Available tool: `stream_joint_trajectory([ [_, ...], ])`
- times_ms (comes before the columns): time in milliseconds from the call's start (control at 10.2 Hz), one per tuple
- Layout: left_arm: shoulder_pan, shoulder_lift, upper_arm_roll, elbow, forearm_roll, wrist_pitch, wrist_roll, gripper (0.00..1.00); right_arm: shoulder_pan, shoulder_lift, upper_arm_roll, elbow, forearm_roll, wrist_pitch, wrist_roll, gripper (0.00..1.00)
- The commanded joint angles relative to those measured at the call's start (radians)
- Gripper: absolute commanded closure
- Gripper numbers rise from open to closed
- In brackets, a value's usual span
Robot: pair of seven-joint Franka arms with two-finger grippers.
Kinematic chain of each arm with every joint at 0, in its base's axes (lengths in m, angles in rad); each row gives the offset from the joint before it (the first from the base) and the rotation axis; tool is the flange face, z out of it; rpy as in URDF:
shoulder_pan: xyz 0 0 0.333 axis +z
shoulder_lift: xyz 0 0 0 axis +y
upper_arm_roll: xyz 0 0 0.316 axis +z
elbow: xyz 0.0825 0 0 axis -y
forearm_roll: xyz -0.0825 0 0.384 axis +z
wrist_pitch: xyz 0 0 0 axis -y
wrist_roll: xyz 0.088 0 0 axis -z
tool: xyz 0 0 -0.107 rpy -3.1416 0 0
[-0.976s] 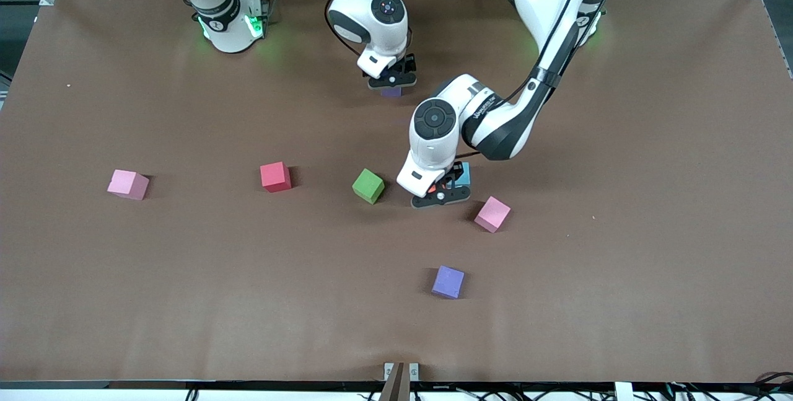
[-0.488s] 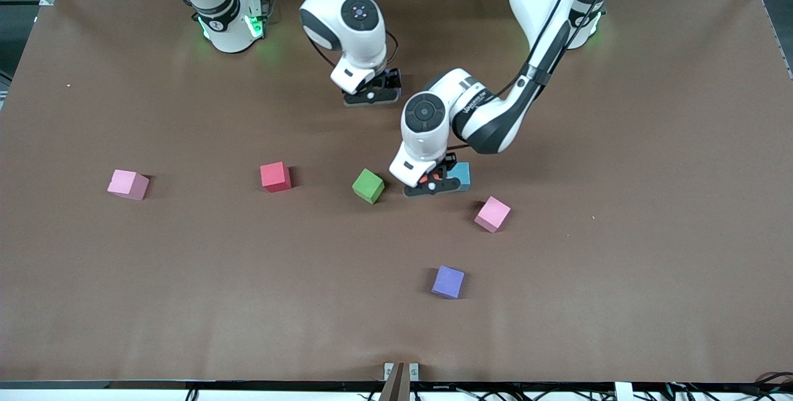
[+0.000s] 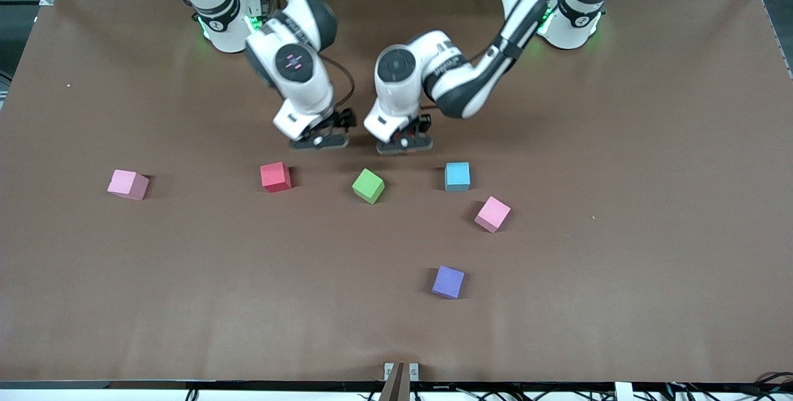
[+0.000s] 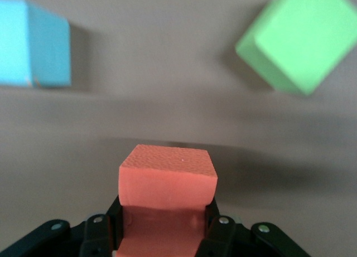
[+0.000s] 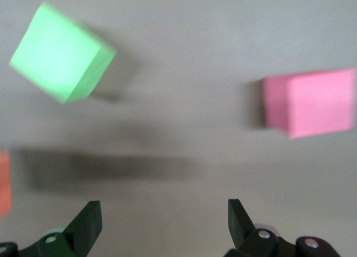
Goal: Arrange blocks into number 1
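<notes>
The left claw (image 4: pixel 167 234) grips an orange block (image 4: pixel 167 182); light blue block (image 4: pixel 33 42) and green block (image 4: pixel 301 37) lie apart.

— What's lying on the brown table (image 3: pixel 619 141)?
— Two pink cubes, well apart. One pink cube (image 3: pixel 128 184) toward the right arm's end; the other pink cube (image 3: pixel 492 214) near the table's middle.

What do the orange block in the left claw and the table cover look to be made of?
Orange block: probably foam, matte; its top face shows a fine pebbled grain, no shine, and its sides look slightly pinched where the left claw grips it. Table cover: smooth brown sheet, perhaps paper or thin mat; soft dull sheen, faint ripples.
</notes>
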State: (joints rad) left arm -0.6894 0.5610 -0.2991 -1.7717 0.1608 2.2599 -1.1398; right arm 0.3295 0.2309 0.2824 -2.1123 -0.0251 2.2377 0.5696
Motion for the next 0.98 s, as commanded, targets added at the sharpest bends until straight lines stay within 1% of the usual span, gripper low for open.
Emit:
stream_joint_trajectory([
  [0, -0.051, -0.043, 0.003, -0.094, 0.045, 0.062, -0.078, 1.0, -0.018, 0.016, -0.054, 0.034, 0.004, -0.012, -0.019, 0.0],
  [98, -0.088, -0.033, 0.003, -0.119, 0.057, 0.085, -0.098, 1.0, -0.018, 0.053, -0.074, 0.078, 0.063, -0.012, -0.013, 0.0],
  [195, -0.093, -0.038, 0.003, -0.146, 0.077, 0.12, -0.106, 1.0, -0.015, 0.094, -0.084, 0.118, 0.136, -0.01, -0.005, 0.0],
  [293, -0.093, -0.036, 0.003, -0.146, 0.081, 0.128, -0.106, 1.0, -0.009, 0.137, -0.088, 0.156, 0.16, -0.003, 0.024, 0.0],
  [488, -0.094, -0.03, 0.003, -0.147, 0.083, 0.142, -0.107, 1.0, 0.034, 0.227, -0.088, 0.237, 0.16, 0.052, 0.164, 0.0],
  [683, -0.096, -0.017, -0.003, -0.146, 0.082, 0.144, -0.112, 1.0, 0.057, 0.301, -0.088, 0.317, 0.16, 0.068, 0.234, 0.0],
  [878, -0.096, -0.015, -0.003, -0.146, 0.077, 0.164, -0.113, 1.0, 0.08, 0.361, -0.088, 0.365, 0.157, 0.103, 0.312, 0.0],
])
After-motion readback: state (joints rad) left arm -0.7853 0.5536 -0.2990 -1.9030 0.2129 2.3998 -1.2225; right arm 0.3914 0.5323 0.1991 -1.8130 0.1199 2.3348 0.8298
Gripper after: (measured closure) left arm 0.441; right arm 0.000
